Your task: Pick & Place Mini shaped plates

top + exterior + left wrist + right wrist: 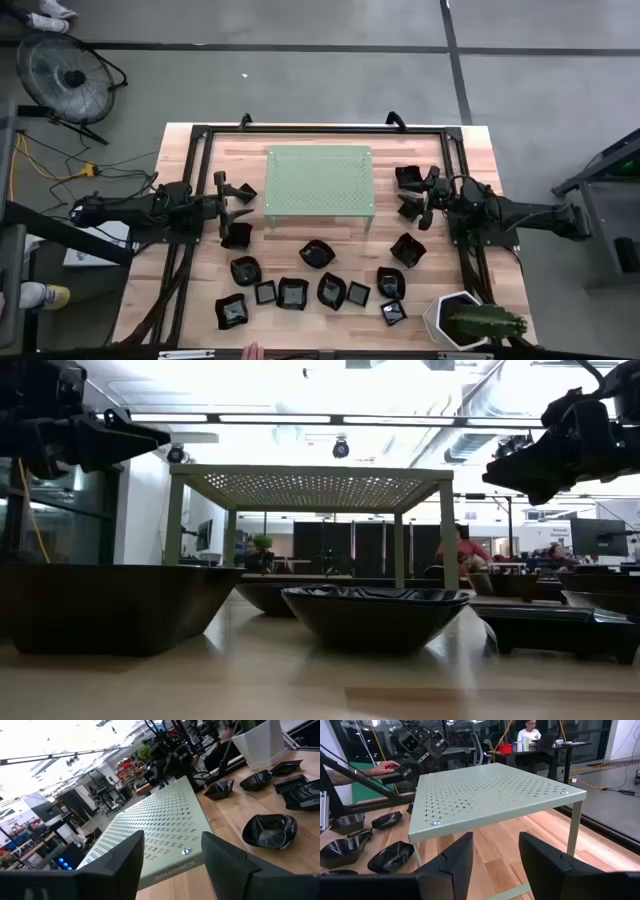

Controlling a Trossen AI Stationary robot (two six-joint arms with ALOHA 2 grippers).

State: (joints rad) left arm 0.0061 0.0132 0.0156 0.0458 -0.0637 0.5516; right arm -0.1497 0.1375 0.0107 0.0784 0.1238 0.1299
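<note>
The small black plates (318, 254) lie scattered over the wooden surface (200, 270), most of them in a loose spread well in front of both claws, toward the near edge. One plate (237, 235) sits just beside the left claw (232, 197) on its near side, and another (246, 190) is close at its tip. A few more (410, 178) cluster right around the right claw (418, 197), with one (407, 249) a little off toward the near edge.

Between the two claws stands a pale green perforated rack (320, 178); each claw points inward at it from its own side. The left claw (172, 855) has its fingers spread apart with nothing between them, and the right claw (496, 852) is likewise spread and empty. Both arms reach in low and roughly level, stretched straight across from the left and right edges of the surface, claws raised clear of the plates.

A white pot with a cactus (465, 320) stands well off from the right claw at the near right corner.
</note>
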